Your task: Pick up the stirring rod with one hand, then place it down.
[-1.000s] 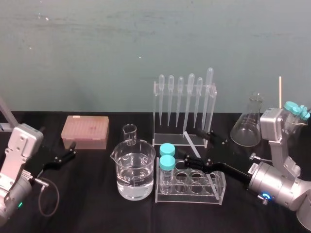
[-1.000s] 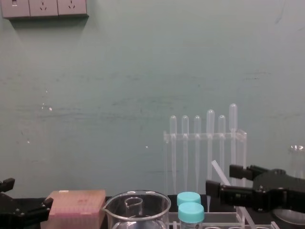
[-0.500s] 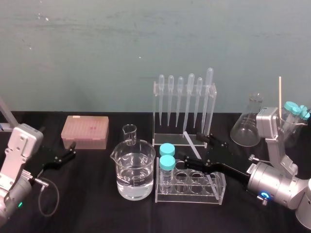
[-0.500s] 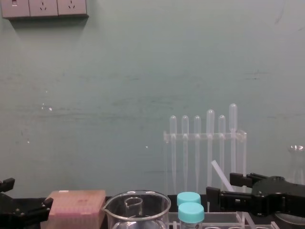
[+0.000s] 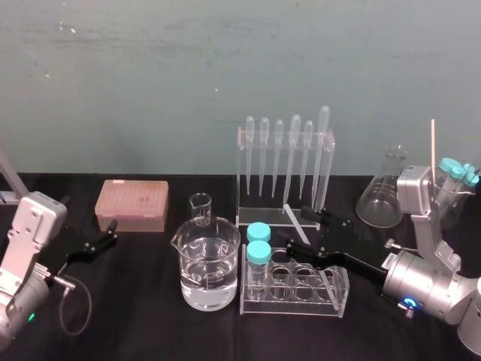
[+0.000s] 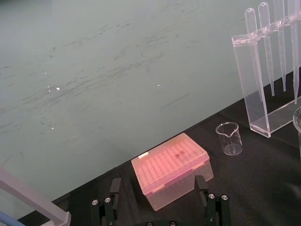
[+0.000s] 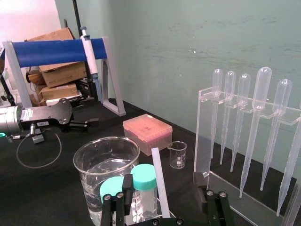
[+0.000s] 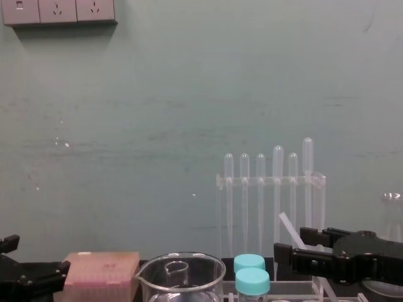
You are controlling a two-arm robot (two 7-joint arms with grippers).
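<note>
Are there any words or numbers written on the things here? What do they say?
No text here can be read.
White label on the right arm: too small to read.
White label on the left arm: has print, too small to read.
White sticker on the pink box: too blurred to read.

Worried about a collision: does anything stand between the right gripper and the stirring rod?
Nothing visible does. The right gripper has its jaws open on either side of the stirring rod, in front of the pipette rack.
</note>
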